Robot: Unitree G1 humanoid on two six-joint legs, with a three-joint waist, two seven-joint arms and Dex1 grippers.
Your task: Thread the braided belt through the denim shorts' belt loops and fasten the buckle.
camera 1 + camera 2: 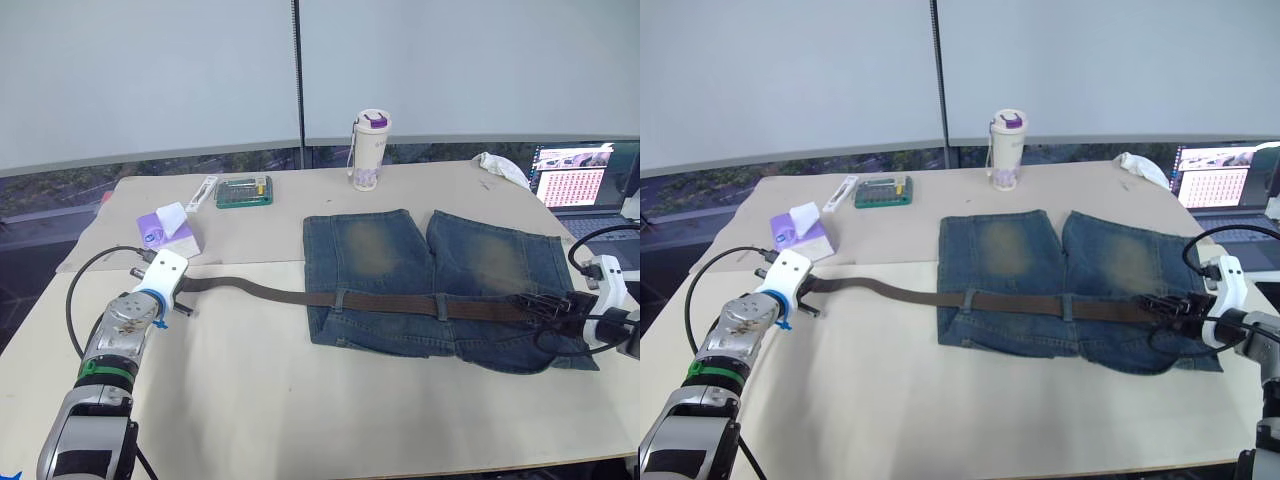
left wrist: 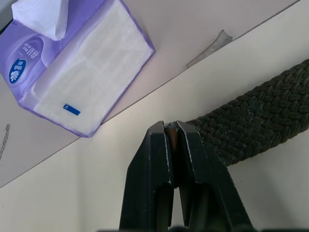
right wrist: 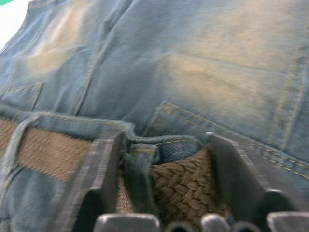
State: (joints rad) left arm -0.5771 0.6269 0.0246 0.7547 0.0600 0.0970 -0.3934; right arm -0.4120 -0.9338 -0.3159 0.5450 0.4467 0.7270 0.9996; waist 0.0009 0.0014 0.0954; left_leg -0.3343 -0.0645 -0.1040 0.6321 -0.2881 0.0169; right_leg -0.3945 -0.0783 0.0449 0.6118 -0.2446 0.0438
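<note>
The denim shorts (image 1: 440,285) lie flat toward the right side of the counter (image 1: 300,400), waistband toward the near edge, legs pointing to the far edge. The braided belt (image 1: 400,303) runs along that waistband under at least two belt loops (image 1: 341,299), and its free length trails off the shorts across the bare counter toward the left edge.

The left gripper (image 2: 172,130) is clamped on the belt's left end, fingers pressed together with the strap's tip pinched between them; the rest of the strap leads away from it toward the shorts. Holding this end probably keeps the belt steady so it can slide through the loops. A purple tissue box (image 1: 166,230) sits just beyond this gripper, toward the far-left corner.

The right gripper (image 3: 164,145) sits at the right end of the waistband, fingers spread apart on either side of a belt loop (image 3: 140,159), with the braided strap lying between them. It seems placed there to take the belt or steady the cloth at that loop. The buckle cannot be made out.

A lidded cup (image 1: 368,150) and a green case (image 1: 244,191) stand near the far edge, well clear of the work.
</note>
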